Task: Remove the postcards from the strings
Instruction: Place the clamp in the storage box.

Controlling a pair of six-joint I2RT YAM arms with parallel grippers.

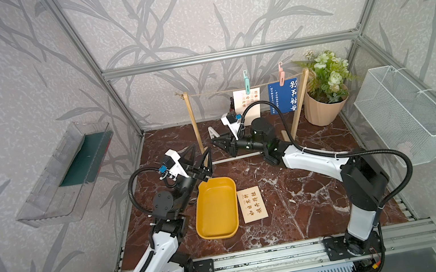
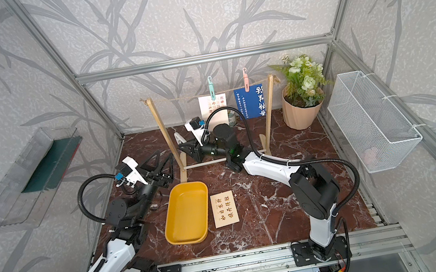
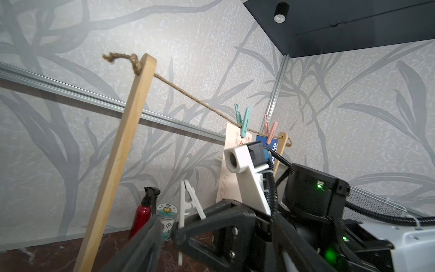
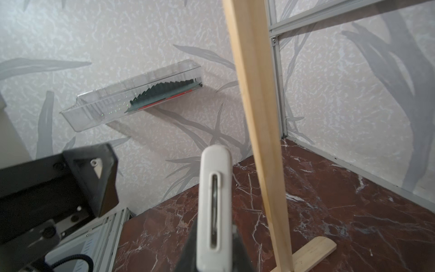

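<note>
- The right gripper (image 1: 219,142) is closed down on a white clothespin (image 1: 213,134). In the right wrist view the clothespin (image 4: 213,200) sits pinched between the two dark fingers and sticks out ahead of them.
- This gripper is high over the table, in front of the wooden stand's (image 1: 194,122) two uprights, near the one on the left arm's side and well below the string (image 1: 212,92).
- The left gripper (image 1: 199,157) has its fingers spread wide with nothing between them. It hovers over the far corner of the yellow tray (image 1: 215,179), high in front of the same upright.
- The string runs taut between the tops of the two uprights.
- A cream postcard (image 1: 245,100) hangs from the string under a green clothespin (image 1: 246,84), partly hidden by the right arm's cable.
- A blue postcard (image 1: 284,98) hangs next to it under a pink clothespin (image 1: 281,76), close to the upright on the right arm's side.
- Another cream postcard (image 1: 252,204) lies flat on the marble table (image 1: 311,202), off the string, just beside the tray.
</note>
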